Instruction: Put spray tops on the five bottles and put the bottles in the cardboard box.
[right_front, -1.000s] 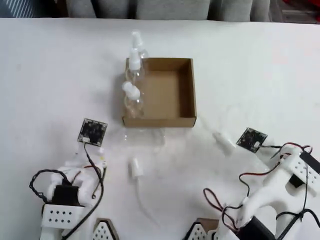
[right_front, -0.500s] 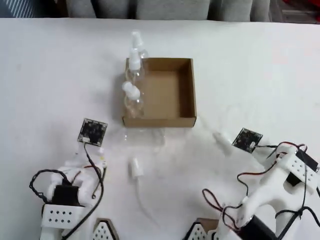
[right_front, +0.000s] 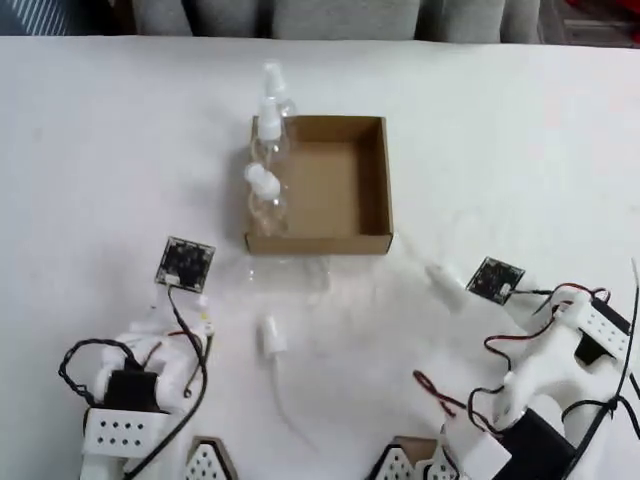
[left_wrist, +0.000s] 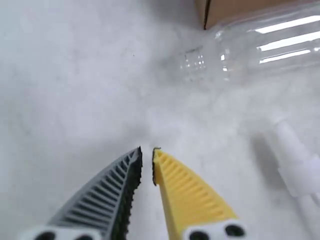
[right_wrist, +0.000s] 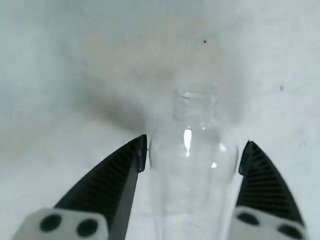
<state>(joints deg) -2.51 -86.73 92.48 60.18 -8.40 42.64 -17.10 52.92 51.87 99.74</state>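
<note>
Bottle (right_wrist: 192, 165) clear, neck uncapped, inside wide right pincer (right_wrist: 195, 145); left pincer (left_wrist: 147, 150) closed

cardboard box (right_front: 366, 180) mid-table | three bottles (right_front: 268, 205) along its left wall | lone bottle (right_front: 285, 272) before it | spray top (right_front: 270, 336) before that

I work at a plain white table (right_front: 90, 130) in what looks like a robotics lab set up in a meeting room. Grey chair backs (right_front: 330, 18) line its far edge, and bare circuit boards (right_front: 186, 262) sit on my arms.
</note>
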